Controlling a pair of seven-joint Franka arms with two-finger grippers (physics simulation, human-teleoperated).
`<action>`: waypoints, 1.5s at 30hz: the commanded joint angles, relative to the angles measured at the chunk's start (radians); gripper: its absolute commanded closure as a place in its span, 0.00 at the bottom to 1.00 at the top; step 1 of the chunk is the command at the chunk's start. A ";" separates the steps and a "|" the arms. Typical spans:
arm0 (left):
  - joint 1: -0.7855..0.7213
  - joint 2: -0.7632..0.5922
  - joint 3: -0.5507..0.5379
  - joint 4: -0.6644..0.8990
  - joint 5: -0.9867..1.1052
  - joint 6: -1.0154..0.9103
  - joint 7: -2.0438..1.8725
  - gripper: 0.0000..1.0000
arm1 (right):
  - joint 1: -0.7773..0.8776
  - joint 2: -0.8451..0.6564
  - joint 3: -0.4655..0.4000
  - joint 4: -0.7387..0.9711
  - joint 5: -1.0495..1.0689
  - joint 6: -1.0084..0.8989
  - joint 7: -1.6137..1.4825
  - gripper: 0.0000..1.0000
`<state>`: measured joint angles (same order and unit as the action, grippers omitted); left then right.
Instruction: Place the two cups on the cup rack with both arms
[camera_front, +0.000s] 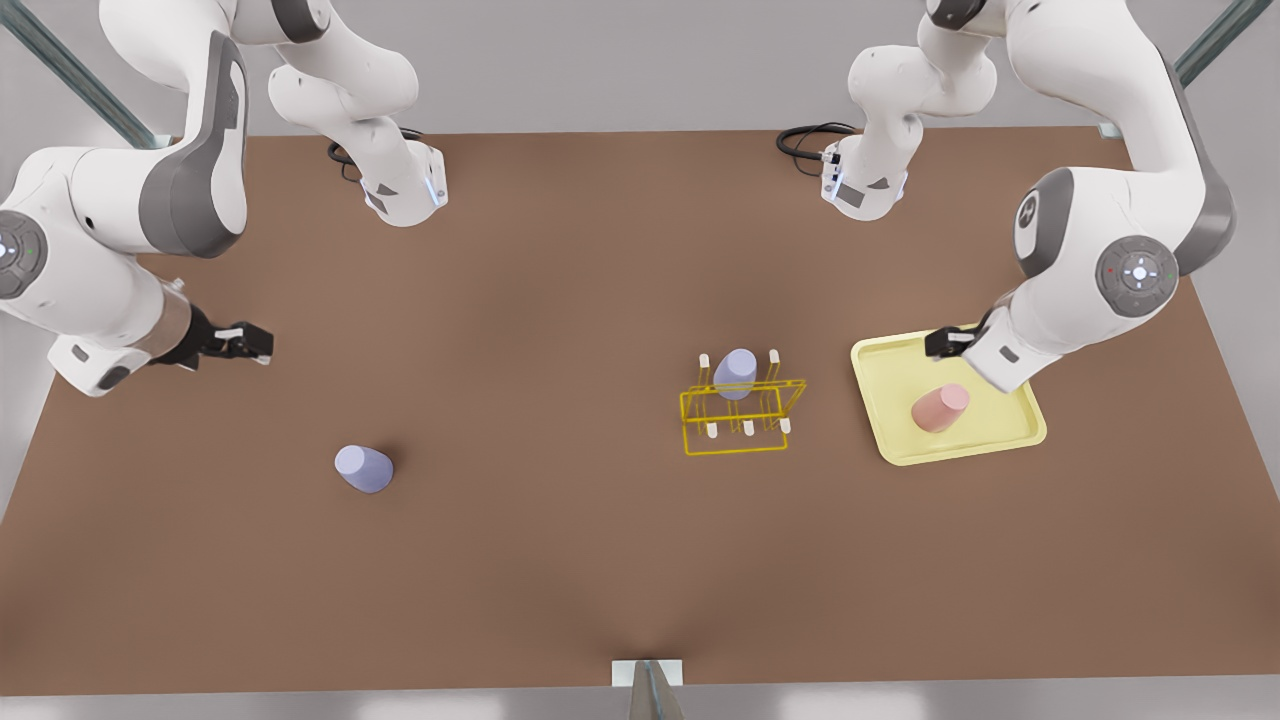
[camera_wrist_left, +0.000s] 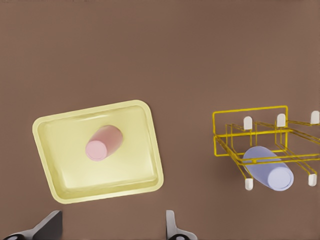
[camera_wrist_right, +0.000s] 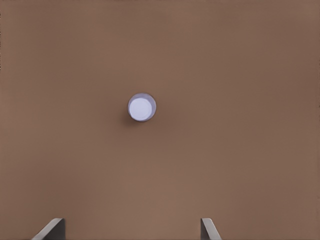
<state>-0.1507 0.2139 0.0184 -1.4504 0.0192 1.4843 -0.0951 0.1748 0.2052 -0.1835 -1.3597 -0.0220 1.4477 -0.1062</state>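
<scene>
Your left gripper (fingers apart) hangs over the tray holding the pink cup. One lavender cup sits on the rack. Your right gripper, also spread, is well away from it, above the other lavender cup.

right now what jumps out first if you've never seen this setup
The bright yellow cup rack near mid-table catches the eye first, a lavender cup already sitting on its pegs. To the front view's right, a salmon-pink cup stands on a pale-yellow tray under the open left gripper. A second lavender cup stands alone on the brown table at the front view's left, near the open right gripper.
</scene>
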 joint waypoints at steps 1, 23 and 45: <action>0.002 -0.001 0.002 0.001 -0.021 0.048 -0.017 0.00 | 0.000 0.000 -0.001 0.001 0.002 0.071 -0.072 0.00; 0.125 0.197 0.124 -0.619 -0.081 0.804 0.367 0.00 | -0.003 0.353 0.007 -0.386 0.186 0.892 -0.060 0.00; 0.111 0.213 0.124 -0.616 -0.081 0.760 0.360 0.18 | 0.008 0.358 0.009 -0.536 0.186 0.973 -0.060 0.00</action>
<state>-0.0383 0.4321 0.1426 -2.0658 -0.0605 2.2754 0.2261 0.1825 0.5641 -0.1748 -1.8953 0.1621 2.4136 -0.1558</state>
